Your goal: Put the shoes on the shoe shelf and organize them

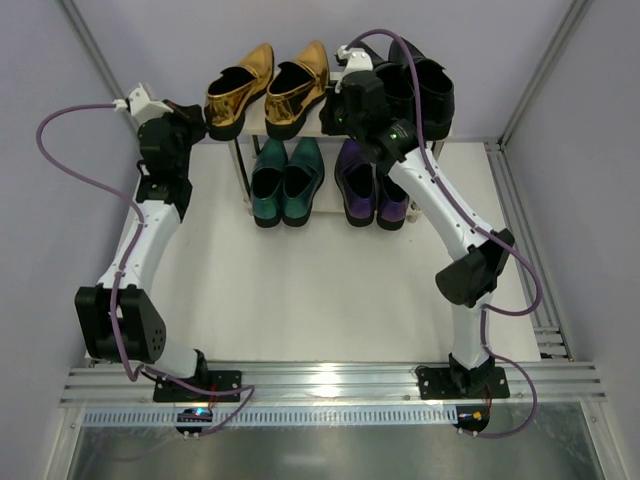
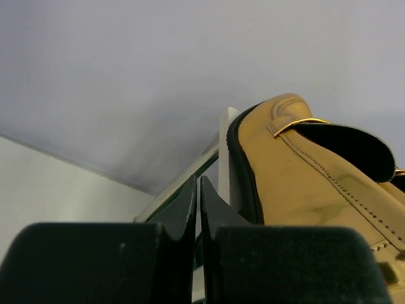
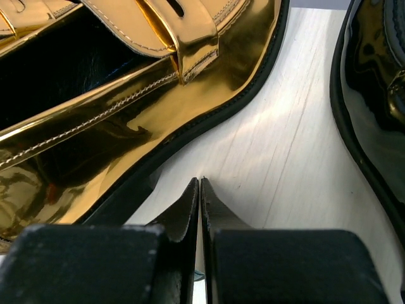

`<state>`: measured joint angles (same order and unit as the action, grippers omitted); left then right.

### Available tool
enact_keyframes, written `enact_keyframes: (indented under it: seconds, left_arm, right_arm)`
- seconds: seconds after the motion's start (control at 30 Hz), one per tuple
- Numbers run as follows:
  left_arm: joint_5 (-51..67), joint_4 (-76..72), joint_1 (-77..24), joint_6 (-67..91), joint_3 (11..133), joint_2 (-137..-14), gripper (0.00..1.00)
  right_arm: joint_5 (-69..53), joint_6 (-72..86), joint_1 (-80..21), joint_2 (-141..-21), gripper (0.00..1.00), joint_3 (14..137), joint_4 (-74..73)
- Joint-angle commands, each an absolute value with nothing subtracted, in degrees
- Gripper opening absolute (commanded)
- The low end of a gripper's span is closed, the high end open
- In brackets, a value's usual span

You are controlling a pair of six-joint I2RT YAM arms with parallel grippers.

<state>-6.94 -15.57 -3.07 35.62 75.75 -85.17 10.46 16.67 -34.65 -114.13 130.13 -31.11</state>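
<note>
On the top board of the shoe shelf [image 1: 256, 123] stand the gold shoes [image 1: 268, 86] at the left and the black shoes [image 1: 428, 88] at the right. Beneath it sit the teal pair [image 1: 286, 182] and the purple pair [image 1: 366, 184]. My left gripper [image 1: 198, 118] is shut and empty beside the heel of the left gold shoe [image 2: 297, 171], its tips [image 2: 197, 180] close to the shelf's edge [image 2: 225, 149]. My right gripper [image 1: 345, 105] is shut and empty, tips [image 3: 200, 182] over the board [image 3: 285, 152] between a gold shoe [image 3: 126, 114] and a black shoe [image 3: 373, 95].
The shelf stands at the back of the white tabletop [image 1: 300, 290], against the pale rear wall [image 2: 158, 76]. Thin metal posts [image 1: 240, 168] carry the top board. A metal frame rail [image 1: 520, 230] runs along the right side. Both arm bases sit on the near rail [image 1: 330, 380].
</note>
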Motion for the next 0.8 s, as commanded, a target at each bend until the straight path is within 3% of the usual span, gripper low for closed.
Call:
enact_keyframes:
  seconds: [0.0,0.47,0.77]
  left_arm:
    - [-1.24,-20.65,-3.25,39.63,78.49,-85.78,0.00]
    - [3.69,-22.94,-7.38,44.56,78.57,-87.01,0.00]
    - [0.80,-21.97,-8.00,42.19,78.23,-85.87,0.00]
  right_arm:
    - [11.60,16.53,-34.80,-114.61,0.04,133.24,-30.94]
    - [12.04,17.40,-34.80,-116.90,0.04,135.18,-29.97]
    - [20.64,18.72,-34.63,-117.77,0.04,138.24,-31.11]
